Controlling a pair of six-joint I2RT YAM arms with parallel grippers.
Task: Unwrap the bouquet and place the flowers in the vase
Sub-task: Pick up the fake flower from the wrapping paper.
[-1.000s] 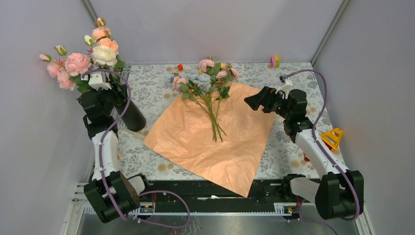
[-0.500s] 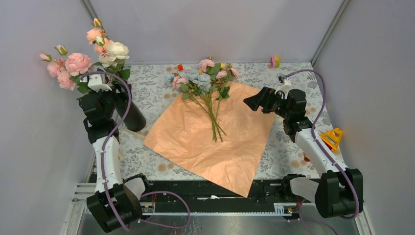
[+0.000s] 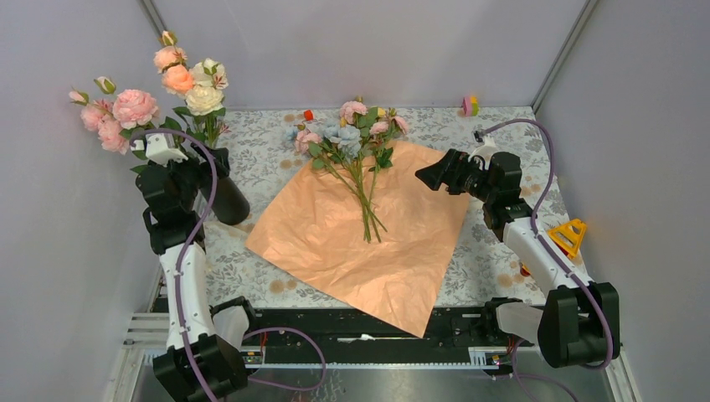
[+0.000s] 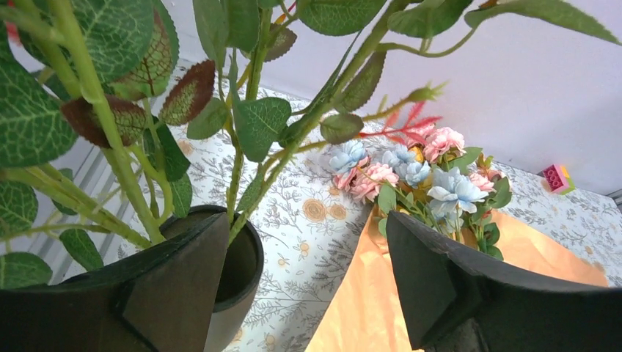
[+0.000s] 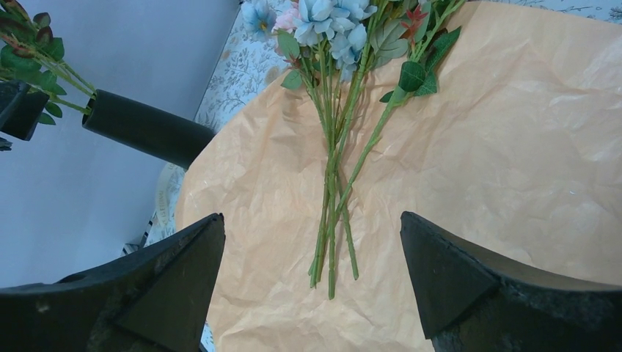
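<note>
The left gripper has just let go: its two black wedge-shaped fingers, narrower a second ago, now stand spread wide with bare tablecloth showing between them and nothing pinched. The spray of peach and cream artificial roses that it was carrying has swung away from the wrist and now stands on its own in the slim matte black cylindrical vase, beside the pink roses already there. The wrist view shows the thin green plastic stems and veined fabric leaves dropping inside the vase's round rim. I judge this batch delivered, with the next due from the table. The rest of the bouquet is unwrapped: a loose bunch of pale blue, pink and peach roses lies on the flattened peach-orange sheet of crinkled paper, heads toward the far edge, long wiry stems converging toward the middle of the sheet. The paper looks thin, creased and slippery on the grey floral tablecloth. The right gripper has barely moved; it hovers above those stems with its fingers wide apart, holding nothing.
</note>
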